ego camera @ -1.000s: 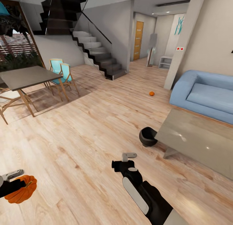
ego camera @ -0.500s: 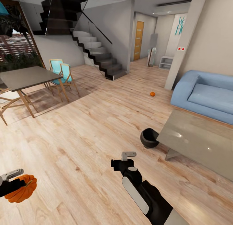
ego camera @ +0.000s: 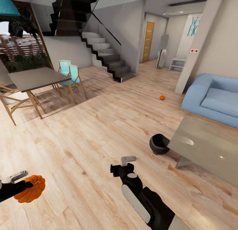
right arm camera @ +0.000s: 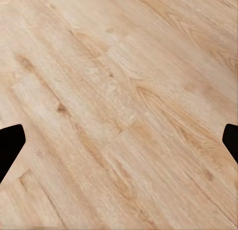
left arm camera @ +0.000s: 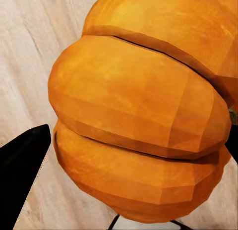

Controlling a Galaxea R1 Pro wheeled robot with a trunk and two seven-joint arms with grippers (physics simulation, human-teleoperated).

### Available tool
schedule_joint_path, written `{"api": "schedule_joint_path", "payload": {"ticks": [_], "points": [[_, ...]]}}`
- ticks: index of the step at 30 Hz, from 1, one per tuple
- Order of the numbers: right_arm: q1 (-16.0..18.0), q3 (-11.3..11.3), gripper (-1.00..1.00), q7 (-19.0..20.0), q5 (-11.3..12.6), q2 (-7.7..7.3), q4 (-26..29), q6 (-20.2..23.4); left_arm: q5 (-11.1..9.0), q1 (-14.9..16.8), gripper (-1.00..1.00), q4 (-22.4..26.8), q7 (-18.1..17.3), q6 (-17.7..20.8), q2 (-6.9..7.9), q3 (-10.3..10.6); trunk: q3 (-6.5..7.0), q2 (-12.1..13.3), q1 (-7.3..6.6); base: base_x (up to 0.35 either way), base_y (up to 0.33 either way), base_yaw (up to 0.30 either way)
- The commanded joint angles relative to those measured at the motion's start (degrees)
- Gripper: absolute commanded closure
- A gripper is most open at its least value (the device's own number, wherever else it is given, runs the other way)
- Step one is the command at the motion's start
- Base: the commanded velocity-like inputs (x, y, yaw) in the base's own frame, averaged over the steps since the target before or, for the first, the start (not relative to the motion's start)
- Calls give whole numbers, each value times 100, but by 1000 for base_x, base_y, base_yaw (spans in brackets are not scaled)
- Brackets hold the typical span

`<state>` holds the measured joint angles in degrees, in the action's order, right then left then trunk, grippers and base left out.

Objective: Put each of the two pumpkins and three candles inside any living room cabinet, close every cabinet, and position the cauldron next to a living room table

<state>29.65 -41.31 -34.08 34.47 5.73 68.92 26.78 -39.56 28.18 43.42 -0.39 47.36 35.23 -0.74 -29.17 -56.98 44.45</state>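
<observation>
Left gripper (ego camera: 15, 187) at 8 o'clock in the head view, clamped on a pumpkin (ego camera: 31, 189). Right gripper (ego camera: 123, 163) at 6 o'clock, fingers spread over bare wooden floor (ego camera: 99, 124), holding nothing. Second pumpkin (ego camera: 162, 97) on the floor at 2 o'clock, near the sofa (ego camera: 211, 99). Cauldron (ego camera: 159, 144) touches the low desk (ego camera: 208, 145) at 3 o'clock.

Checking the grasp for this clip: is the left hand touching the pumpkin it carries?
Touching. In the left wrist view the pumpkin sits pressed between the dark fingers; the head view shows the left hand clamped on it above the floor.
</observation>
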Motion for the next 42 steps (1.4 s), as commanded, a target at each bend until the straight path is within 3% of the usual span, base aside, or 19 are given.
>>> {"api": "schedule_joint_path", "payload": {"ticks": [1,7,14,37,42], "points": [[6,-20,-100,-51,42,-2,8,13,7,4,100,12,-12,31,1,-6,-3,-4,1,2,1,274],[6,-41,-100,-55,42,-1,7,9,-49,4,100,49,-49,297,8,-28,15,-4,1,1,0,278],[6,-44,-100,-55,42,-1,7,5,-53,4,100,183,-52,647,43,-232,39,-4,1,0,0,279],[6,-51,-100,-20,42,-1,-5,-6,8,4,100,179,-37,666,25,-245,556,918,-505,0,0,269],[6,-22,-100,-29,51,-10,-118,-68,-1,4,100,95,44,647,-149,-147,654,1119,-614,0,0,81]]}}
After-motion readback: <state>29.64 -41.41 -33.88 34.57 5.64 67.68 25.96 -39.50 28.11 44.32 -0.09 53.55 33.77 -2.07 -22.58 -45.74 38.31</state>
